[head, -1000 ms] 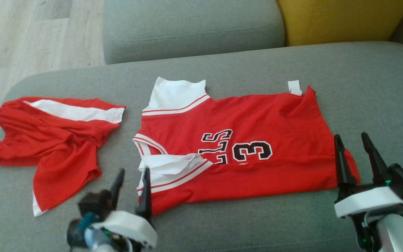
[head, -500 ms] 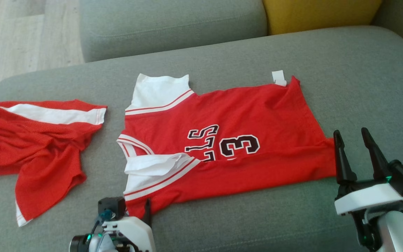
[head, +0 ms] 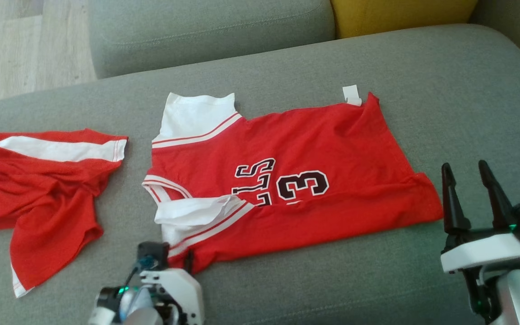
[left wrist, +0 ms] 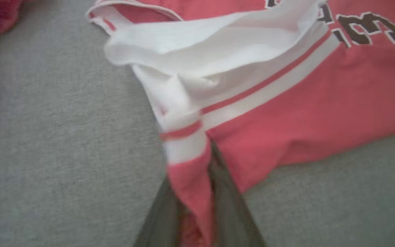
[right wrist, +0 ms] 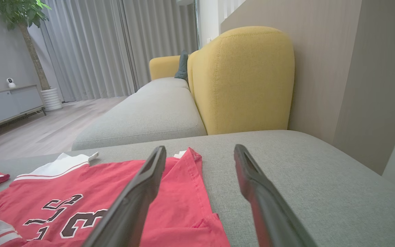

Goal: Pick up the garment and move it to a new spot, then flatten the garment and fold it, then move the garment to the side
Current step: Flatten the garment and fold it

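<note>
While the red shorts (head: 39, 189) lie untouched at the left edge of the sofa seat (head: 377, 280), the left gripper (head: 178, 262) has dropped from its hover onto the near-left corner of the jersey (head: 287, 198) and narrowed its fingers, so cloth now sits pinched between them. That looks like the start of a fold or lift. Beyond the jersey's hem, toward the seat's right edge, the right gripper (head: 464, 164) stays spread wide, holding nothing.

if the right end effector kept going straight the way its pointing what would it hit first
Likely the yellow fabric back cushion, after the open right end effector passes over the grey sofa seat beside the red number-3 jersey. Depth is unclear: tilted slightly down, it meets the seat first.
</note>
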Robot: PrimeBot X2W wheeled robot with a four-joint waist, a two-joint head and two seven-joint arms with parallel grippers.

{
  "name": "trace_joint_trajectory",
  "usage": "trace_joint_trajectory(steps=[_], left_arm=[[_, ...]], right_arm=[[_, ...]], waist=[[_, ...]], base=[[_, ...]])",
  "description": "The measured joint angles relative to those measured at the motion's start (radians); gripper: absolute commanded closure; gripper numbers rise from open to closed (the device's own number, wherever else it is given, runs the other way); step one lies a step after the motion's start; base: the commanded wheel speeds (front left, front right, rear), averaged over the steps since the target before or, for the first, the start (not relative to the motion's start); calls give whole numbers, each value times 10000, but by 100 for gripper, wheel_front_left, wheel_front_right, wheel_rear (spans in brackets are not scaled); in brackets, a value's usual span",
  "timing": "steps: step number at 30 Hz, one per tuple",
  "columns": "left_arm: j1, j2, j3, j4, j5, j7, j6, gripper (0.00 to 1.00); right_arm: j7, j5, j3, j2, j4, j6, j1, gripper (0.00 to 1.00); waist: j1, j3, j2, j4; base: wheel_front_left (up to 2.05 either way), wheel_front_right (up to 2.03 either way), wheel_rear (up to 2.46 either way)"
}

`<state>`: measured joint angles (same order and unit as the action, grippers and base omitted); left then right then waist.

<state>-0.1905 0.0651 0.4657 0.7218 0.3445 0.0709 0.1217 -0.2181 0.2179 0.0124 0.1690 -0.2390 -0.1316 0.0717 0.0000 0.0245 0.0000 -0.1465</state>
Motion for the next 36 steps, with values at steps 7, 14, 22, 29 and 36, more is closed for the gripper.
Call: trace_joint_trajectory(steps=[7, 14, 22, 29, 36], left_arm=[[-55, -42, 46, 8, 0, 537, 63, 100], [-51, 4, 25, -282, 0, 1160, 282, 100], [-22, 117, 38, -876, -81, 1340, 470, 100], [30, 238, 86, -1139, -84, 1333, 500, 100], [31, 282, 180, -1350, -84, 1233, 500, 100]], right_arm=[[702, -15, -182, -31, -259, 2, 3, 0], [1939, -6, -669, -487, -1455, 2, 22, 0], [2635, -581, -1850, -988, -3053, 2, 700, 0], [2715, -1068, -2290, -1110, -3950, 2, 1046, 0], [2980, -1381, -2232, -1216, -4771, 2, 1501, 27]], waist=[[0, 13, 0, 204], [0, -68, 0, 590], [0, -32, 0, 1005], [0, 71, 0, 1154], [0, 224, 0, 1165]], base=[[0, 0, 0], [0, 0, 0], [0, 0, 0], [0, 0, 0], [0, 0, 0]])
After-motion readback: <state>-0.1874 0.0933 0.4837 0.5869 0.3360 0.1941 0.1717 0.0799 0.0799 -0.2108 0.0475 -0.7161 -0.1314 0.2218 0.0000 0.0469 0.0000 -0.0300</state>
